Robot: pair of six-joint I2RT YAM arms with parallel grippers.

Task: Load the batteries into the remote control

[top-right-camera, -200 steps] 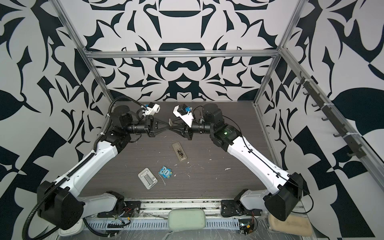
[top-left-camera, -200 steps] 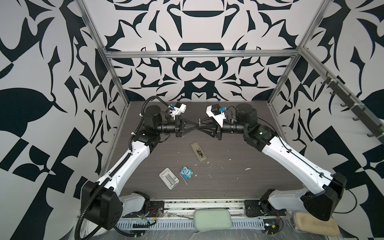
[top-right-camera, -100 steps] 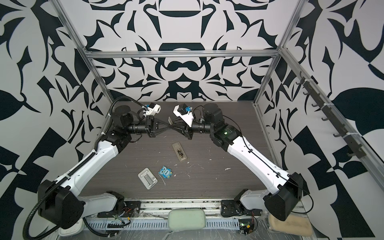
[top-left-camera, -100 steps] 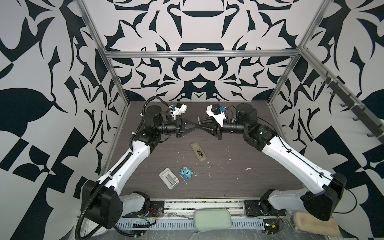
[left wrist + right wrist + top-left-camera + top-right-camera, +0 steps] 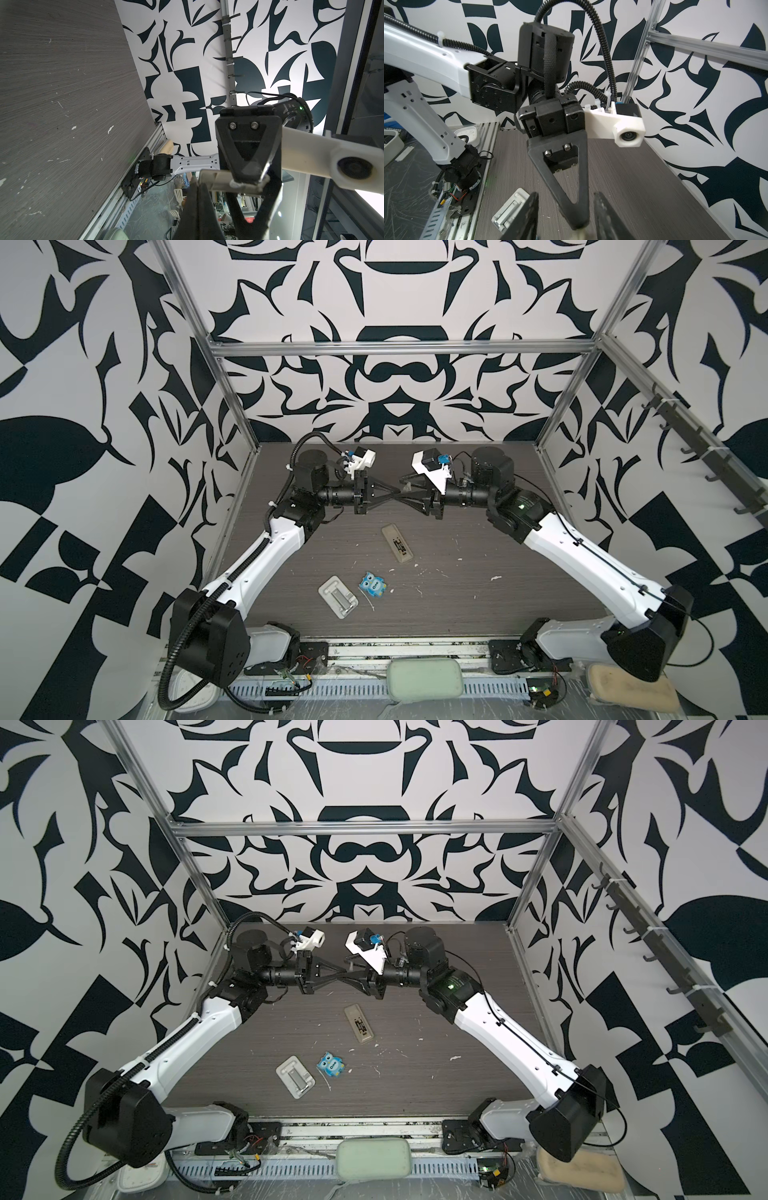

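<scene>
Bright even light, blurred near fingers (image 5: 529, 216).

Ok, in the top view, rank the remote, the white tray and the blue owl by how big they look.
1. white tray, though it lies nearer the camera
2. remote control, slimmer
3. blue owl, clearly smallest

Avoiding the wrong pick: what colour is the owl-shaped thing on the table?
The owl is light blue with white eyes; clearest in a top view.

Table (image 5: 457, 605) looks like dark matt wood-grain laminate, scuffed with white flecks. Remote (image 5: 397, 542) is dull beige plastic, tray (image 5: 326, 587) white plastic with a shiny metal bit (image 5: 341, 598), owl (image 5: 374, 584) glossy blue. Fingers (image 5: 583, 176) are rough matt black plastic, strip (image 5: 218, 178) pale matt plastic, arm shells (image 5: 266, 556) smooth white.
</scene>
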